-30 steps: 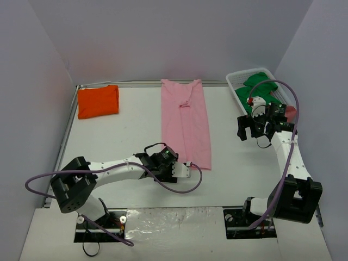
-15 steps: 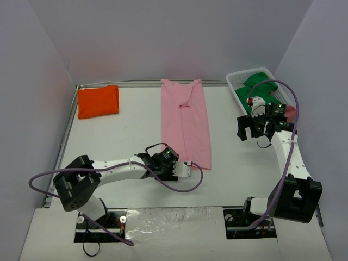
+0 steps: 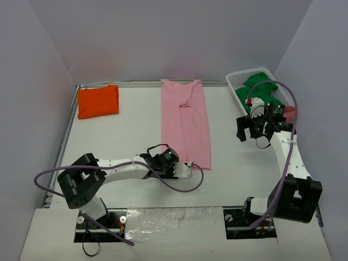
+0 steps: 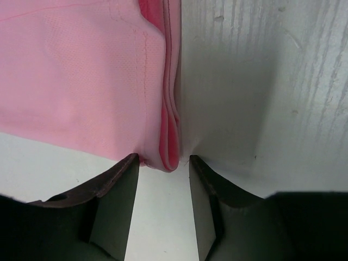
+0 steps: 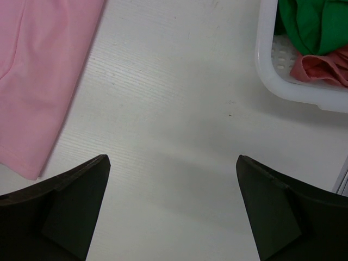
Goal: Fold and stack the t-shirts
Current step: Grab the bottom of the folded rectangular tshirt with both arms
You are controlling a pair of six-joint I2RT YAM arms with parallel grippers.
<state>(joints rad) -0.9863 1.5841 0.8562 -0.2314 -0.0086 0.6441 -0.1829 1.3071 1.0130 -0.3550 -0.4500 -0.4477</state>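
The light pink t-shirt [image 3: 185, 117] lies flat as a long narrow strip in the middle of the table; it also shows in the left wrist view [image 4: 81, 70] and the right wrist view [image 5: 38, 81]. The bright orange t-shirt [image 3: 98, 101] lies folded at the far left. My left gripper [image 3: 187, 168] is low at the pink shirt's near left corner, jaws open, with the folded pink edge [image 4: 169, 125] just between the tips [image 4: 163, 163]. My right gripper [image 3: 243, 130] is open and empty above bare table [image 5: 171, 159], between the pink shirt and the basket.
A white slatted basket [image 3: 235, 81] at the far right holds green cloth [image 5: 310, 27] and a reddish-pink cloth [image 5: 321, 68]; its rim shows in the right wrist view [image 5: 266, 70]. A metal rail [image 3: 68, 130] runs along the table's left edge. A purple cable [image 3: 185, 187] loops by the left gripper.
The left arm has crept slightly right towards the pink shirt's near corner. The right arm has barely moved.
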